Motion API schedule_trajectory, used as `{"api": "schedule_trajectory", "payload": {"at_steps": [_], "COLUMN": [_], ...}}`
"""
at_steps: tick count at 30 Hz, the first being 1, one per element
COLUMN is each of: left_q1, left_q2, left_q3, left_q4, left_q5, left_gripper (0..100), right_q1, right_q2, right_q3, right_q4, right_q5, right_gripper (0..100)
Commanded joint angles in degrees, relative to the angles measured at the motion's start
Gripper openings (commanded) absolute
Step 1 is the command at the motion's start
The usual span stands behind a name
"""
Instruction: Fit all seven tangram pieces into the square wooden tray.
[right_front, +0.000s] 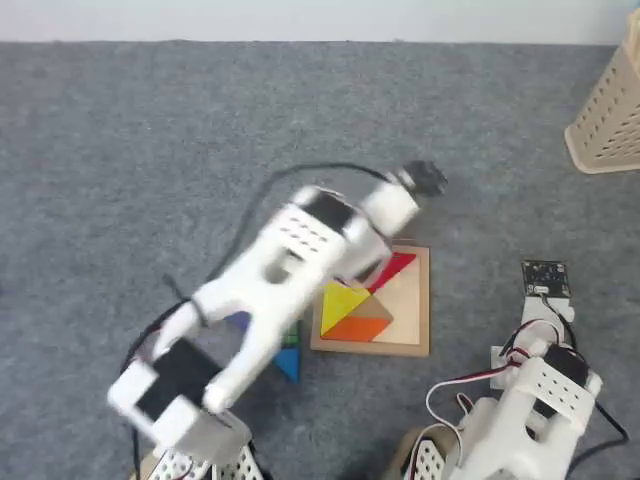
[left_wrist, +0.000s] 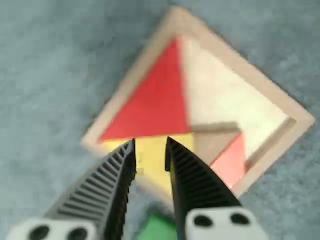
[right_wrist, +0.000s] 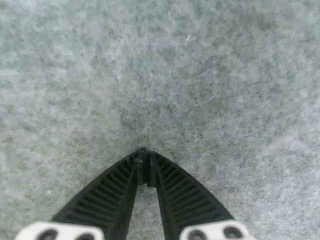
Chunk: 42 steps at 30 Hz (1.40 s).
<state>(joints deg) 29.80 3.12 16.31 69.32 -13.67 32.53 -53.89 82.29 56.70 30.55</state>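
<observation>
The square wooden tray (right_front: 418, 300) lies on the grey felt at centre right. In it lie a red triangle (right_front: 396, 268), a yellow triangle (right_front: 341, 303), an orange parallelogram (right_front: 358, 328) and a brown triangle (right_front: 377, 308). My left arm (right_front: 290, 270) stretches over the tray's left side. The left gripper (left_wrist: 150, 142) hangs above the yellow triangle (left_wrist: 152, 152) near the red triangle (left_wrist: 155, 102), slightly open and holding nothing. Part of the tray floor (left_wrist: 225, 100) is bare wood. A green piece (left_wrist: 157, 227) and a blue piece (right_front: 288, 363) lie outside the tray. My right gripper (right_wrist: 143, 152) is shut over bare felt.
A beige perforated container (right_front: 610, 110) stands at the far right edge. The right arm's base (right_front: 530, 400) sits at the near right, with cables beside it. Open grey felt spreads over the far half of the table.
</observation>
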Motion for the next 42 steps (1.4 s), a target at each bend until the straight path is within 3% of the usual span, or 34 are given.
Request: {"api": "schedule_trajectory", "payload": {"at_steps": [1, 7, 13, 19, 22, 25, 30, 35, 42], "left_q1": [-12.7, -34.6, -49.0, -62.5, -65.8, -66.8, -70.9, -80.1, -86.3], "left_q2": [-9.8, -13.0, -16.5, -18.3, -18.3, -18.5, -18.3, -18.2, -18.2], "left_q3": [-1.5, 7.4, 20.5, 29.3, 31.6, 32.2, 32.1, 31.8, 29.0], "left_q4": [4.9, 4.3, -2.9, -13.4, -16.4, -16.7, -20.8, -27.1, -29.2], "left_q5": [2.7, -0.7, -7.3, -10.9, -11.7, -11.3, -3.0, -4.7, -8.1], "left_gripper": [10, 10, 10, 10, 10, 10, 12, 17, 17], "right_q1": [-0.7, -1.6, -14.8, -28.6, -40.0, -53.5, -71.7, -79.4, -86.5], "right_q2": [-1.5, -1.5, -0.9, 0.1, 4.6, 12.4, 31.0, 50.2, 66.1], "right_q3": [-0.7, -0.9, -3.5, -20.7, -29.3, -36.7, -50.9, -66.3, -78.6], "right_q4": [-1.2, -1.4, 0.3, 12.6, 17.5, 18.1, 13.9, 12.9, 13.8], "right_q5": [0.7, 0.8, 0.4, -4.1, -4.4, -11.0, -20.6, -28.2, -38.5], "right_gripper": [1.3, 1.3, 1.3, 1.4, 1.4, 2.5, 9.9, 12.9, 18.8]}}
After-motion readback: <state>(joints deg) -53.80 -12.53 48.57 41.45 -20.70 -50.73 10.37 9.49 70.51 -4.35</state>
